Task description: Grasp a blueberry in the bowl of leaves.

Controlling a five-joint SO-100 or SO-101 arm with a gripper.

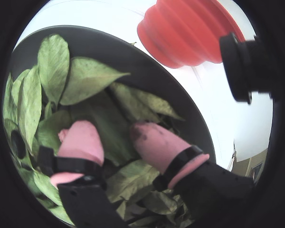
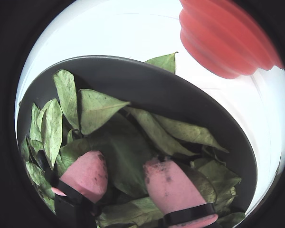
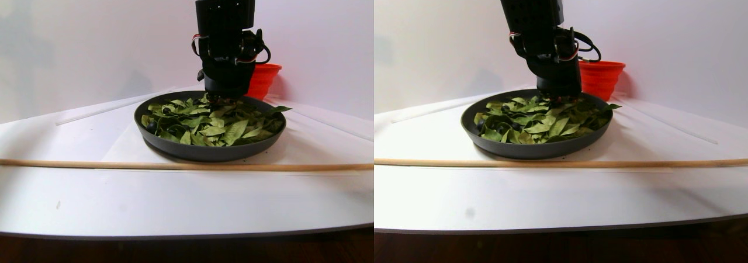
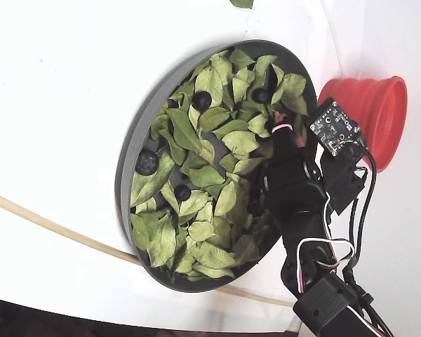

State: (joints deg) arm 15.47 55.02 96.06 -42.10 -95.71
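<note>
The dark-grey bowl [image 4: 126, 175] holds many light-green leaves [image 4: 196, 133], with dark blueberries [image 4: 201, 100] lying among them; one is near the bowl's left rim [image 4: 146, 162]. My gripper [image 4: 279, 125] is lowered into the leaves at the bowl's side nearest the red cup. In both wrist views the gripper [image 1: 111, 130] [image 2: 123, 164] is open, its pink fingertips [image 1: 80, 137] resting on leaves [image 1: 88, 78] with only a leaf between them. No berry shows between the jaws. The bowl rim [image 1: 147, 66] [image 2: 147, 80] curves behind.
A red ribbed cup [image 4: 365, 112] [image 1: 190, 28] stands just outside the bowl, close to the arm. A thin wooden stick [image 3: 175, 165] lies across the white table in front of the bowl [image 3: 198, 152]. A single leaf [image 4: 242, 3] lies outside the bowl.
</note>
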